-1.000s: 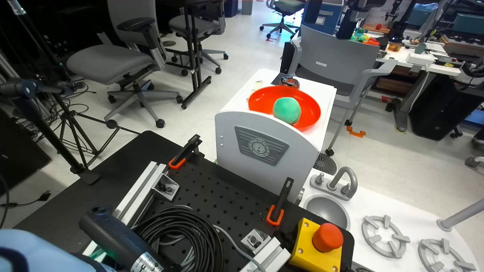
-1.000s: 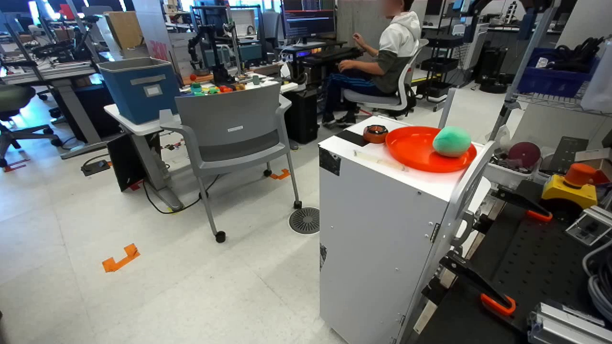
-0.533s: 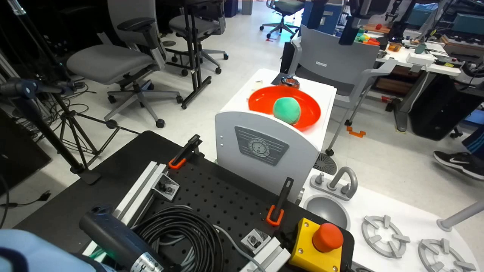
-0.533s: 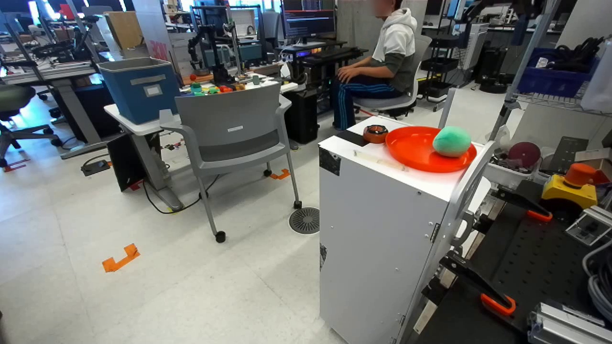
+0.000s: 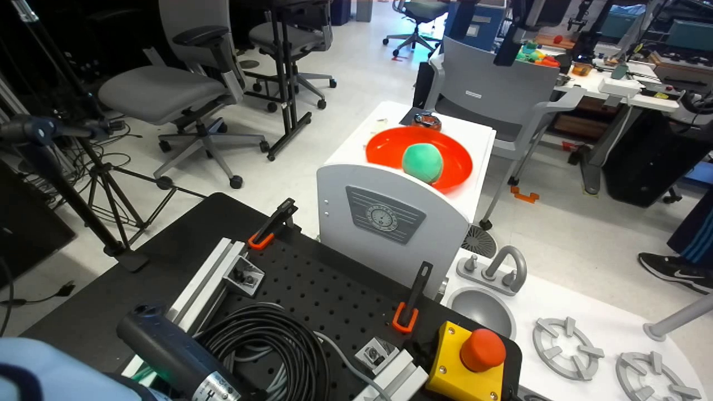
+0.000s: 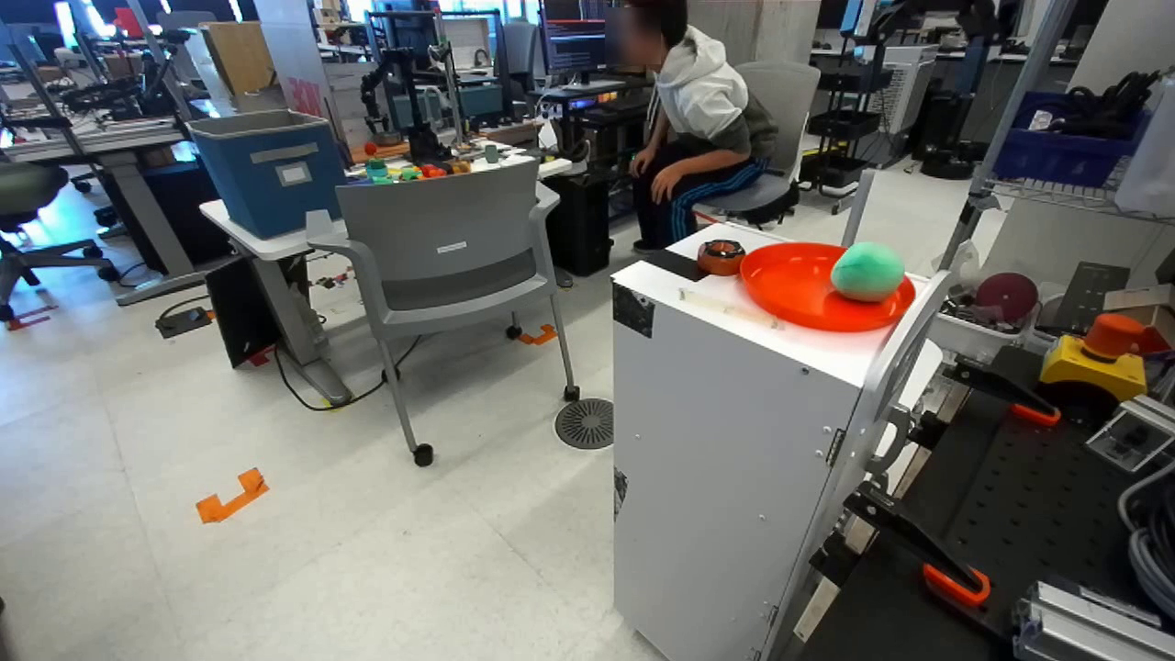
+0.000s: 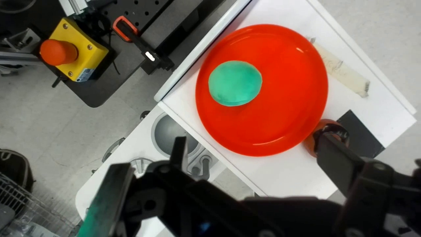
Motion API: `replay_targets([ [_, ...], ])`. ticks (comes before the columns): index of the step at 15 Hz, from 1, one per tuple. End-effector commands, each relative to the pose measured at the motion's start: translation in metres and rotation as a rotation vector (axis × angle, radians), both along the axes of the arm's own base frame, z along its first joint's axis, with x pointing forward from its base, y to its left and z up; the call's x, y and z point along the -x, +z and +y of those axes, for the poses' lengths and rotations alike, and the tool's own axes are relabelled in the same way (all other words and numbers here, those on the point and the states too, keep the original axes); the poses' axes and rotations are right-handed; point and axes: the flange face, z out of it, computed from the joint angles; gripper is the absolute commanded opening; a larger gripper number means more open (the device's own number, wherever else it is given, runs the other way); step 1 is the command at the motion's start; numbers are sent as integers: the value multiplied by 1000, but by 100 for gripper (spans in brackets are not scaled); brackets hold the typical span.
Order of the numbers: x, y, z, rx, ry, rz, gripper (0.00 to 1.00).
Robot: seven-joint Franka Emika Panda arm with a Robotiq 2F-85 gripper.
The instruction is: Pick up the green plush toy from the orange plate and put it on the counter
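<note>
In the wrist view, the gripper (image 7: 243, 156) has its fingers spread, the green plush toy (image 7: 235, 83) beyond them on the orange plate (image 7: 283, 102). Farther down lies the sink (image 7: 166, 130); only an exterior view shows a seated person (image 6: 721, 106), torso included, well behind.

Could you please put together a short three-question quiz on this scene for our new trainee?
1. Multiple choice: where does the green plush toy rest?
A) in the sink
B) on the orange plate
C) on the floor

2. True or false: in the wrist view, the gripper stands open and holds nothing.

3. Fill in the colour: in the wrist view, the orange-red button is mounted on a ____ box.

Key: 1. B; 2. True; 3. yellow.
</note>
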Motion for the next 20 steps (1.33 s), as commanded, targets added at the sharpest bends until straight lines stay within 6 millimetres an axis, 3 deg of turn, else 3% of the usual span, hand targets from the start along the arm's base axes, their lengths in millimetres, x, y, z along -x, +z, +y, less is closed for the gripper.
replay_targets([
  [1, 5, 18, 12, -34, 44, -67, 100],
  [13, -3, 16, 14, -46, 13, -160, 100],
  [20, -10, 0, 8, -16, -11, -172, 100],
])
